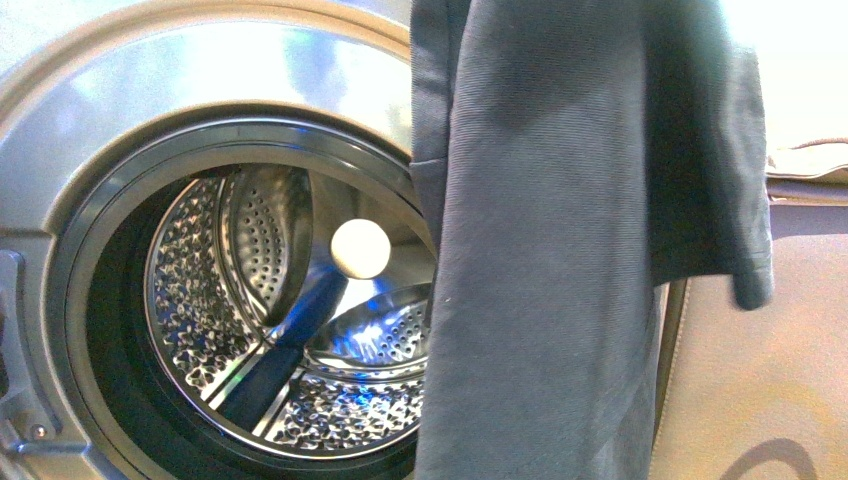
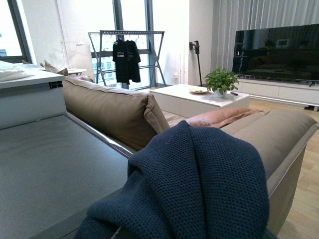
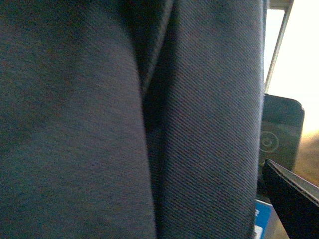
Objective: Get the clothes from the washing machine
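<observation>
The clothes [image 1: 560, 250], a dark navy garment, hang in long folds outside the washing machine [image 1: 100, 120], covering the right side of its round opening. The perforated steel drum [image 1: 250, 330] behind shows no cloth inside. In the left wrist view the clothes [image 2: 199, 184] drape over my left gripper, which is shut on them and hidden beneath the knit. In the right wrist view the clothes [image 3: 149, 119] fill nearly the whole picture, close in front of my open right gripper; only one black finger [image 3: 294, 199] shows at the edge.
A beige cushion [image 1: 760, 350] stands right of the machine. The left wrist view looks over the machine's grey top [image 2: 45, 159] to a tan sofa back [image 2: 109, 109], a white coffee table [image 2: 199, 97] and a drying rack [image 2: 127, 55]. The black control panel [image 3: 279, 134] and blue label [image 3: 261, 219] lie behind the cloth.
</observation>
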### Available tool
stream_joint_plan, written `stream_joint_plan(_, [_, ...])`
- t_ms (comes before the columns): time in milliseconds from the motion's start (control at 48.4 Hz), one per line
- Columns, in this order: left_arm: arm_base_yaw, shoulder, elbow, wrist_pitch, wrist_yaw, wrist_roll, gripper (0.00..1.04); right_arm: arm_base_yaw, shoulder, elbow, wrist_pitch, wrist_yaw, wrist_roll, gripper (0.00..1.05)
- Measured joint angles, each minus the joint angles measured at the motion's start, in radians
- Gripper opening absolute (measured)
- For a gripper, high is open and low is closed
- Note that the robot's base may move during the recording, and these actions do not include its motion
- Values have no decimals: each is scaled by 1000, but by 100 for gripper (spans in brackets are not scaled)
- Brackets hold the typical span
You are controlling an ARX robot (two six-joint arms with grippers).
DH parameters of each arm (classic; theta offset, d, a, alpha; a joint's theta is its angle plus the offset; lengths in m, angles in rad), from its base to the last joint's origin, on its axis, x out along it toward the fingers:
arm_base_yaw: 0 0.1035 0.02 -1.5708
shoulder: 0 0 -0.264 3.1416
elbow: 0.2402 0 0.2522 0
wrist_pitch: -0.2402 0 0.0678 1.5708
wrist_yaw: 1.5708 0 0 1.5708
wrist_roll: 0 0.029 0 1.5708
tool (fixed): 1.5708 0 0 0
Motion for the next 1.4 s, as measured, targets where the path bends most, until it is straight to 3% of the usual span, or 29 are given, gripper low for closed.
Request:
stream_joint_plan(165, [0,0,0,0,0,0,11,-34,22,13,-3,-35,38,97])
stream_joint_plan(392, [0,0,0,0,0,0,11,-15,60,51,-38,-190,161,97])
stream_joint_plan(702, [0,0,0,0,0,0,11,35,103,94,-71,-198,214,97])
stream_joint_plan(908, [0,0,0,0,-1,0,11,77,146,123,-77,-130,199,97])
stream_joint_plan(1115, [0,0,0,0,-7,0,11,101,191,176,-105,79,158,97])
stream_joint_plan(1321, [0,0,0,0,-7,0,11,126,199,183,-101,142,153,97])
stream_joint_plan(1404, [0,0,0,0,-7,0,11,133,201,183,-85,174,158,90])
